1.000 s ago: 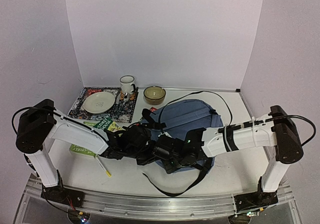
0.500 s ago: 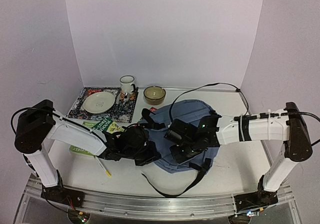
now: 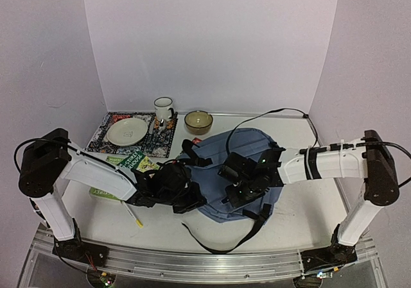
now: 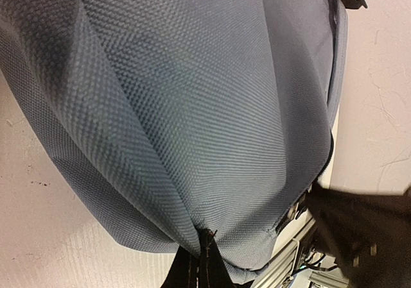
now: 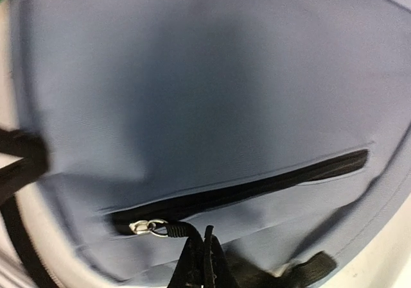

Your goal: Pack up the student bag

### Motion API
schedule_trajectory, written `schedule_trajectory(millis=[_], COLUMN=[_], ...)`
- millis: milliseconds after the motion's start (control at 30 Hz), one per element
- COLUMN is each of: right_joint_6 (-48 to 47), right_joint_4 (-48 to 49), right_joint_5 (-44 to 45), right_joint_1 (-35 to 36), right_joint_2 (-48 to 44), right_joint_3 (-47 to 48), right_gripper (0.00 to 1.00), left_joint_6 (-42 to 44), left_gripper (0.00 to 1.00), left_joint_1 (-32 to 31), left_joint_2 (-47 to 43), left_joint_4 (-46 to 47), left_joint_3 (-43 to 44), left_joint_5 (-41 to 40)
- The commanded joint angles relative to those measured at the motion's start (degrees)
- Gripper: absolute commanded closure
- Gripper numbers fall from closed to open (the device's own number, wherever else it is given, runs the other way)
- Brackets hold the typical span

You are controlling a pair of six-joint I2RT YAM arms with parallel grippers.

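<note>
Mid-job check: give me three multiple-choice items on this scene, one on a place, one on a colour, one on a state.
1. Where is the plate? A in the bowl; B on the placemat; C on the book.
2. Colour of the bag? A red; B yellow; C grey-blue.
3. The left end effector? A shut on bag fabric; B wide open; C holding the pen.
B: it sits on the patterned mat, back left. C: its fabric shows grey-blue. A: closed fingertips pinch gathered fabric in the wrist view.
</note>
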Motion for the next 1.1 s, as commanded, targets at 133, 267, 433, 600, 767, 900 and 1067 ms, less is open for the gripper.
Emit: schedule_trajectory(millis=[133,267,433,600,767,900,1067], right_joint_6=[-4.58,-6.69,-8.87,-9.96,-12.56,-12.80,-13.68], right_joint_4=[-2.89,-2.79,-2.62,-2.47,3.09,6.41,10.52], right_joint_5=[5.56,6.71,7.98,7.94,-3.70,-10.64,-20.86], right_joint_1=[-9.82,-14.04,-19.56,-24.32,-24.44,-27.06,-36.09], right_joint_2=[-6.26,-7.40,-9.36,-11.77,-14.79,-18.92,-23.40], right_joint_3=[-3.61,-3.72,-4.39,-5.90,-8.87,-11.51,-14.25], right_gripper=[1.00,1.00,1.00,1.00,0.89,0.67,0.31], left_joint_6=[-0.10,-0.20,0.51,3.92,10.96,14.29,17.05], left_gripper=[1.00,1.00,1.00,1.00,1.00,1.00,1.00], left_joint_1=[0.27,0.48,0.83,1.26,1.32,1.32,1.32], left_joint_2=[-4.50,-6.19,-8.70,-9.79,-6.33,-4.70,-4.21], left_joint_4=[-1.33,-2.25,-4.47,-8.47,-11.59,-12.17,-13.85], left_joint_3=[-4.48,-6.12,-7.44,-7.05,-2.01,1.46,3.69], left_joint_5=[-1.30,-1.56,-4.42,-6.27,-4.70,-3.68,-3.98])
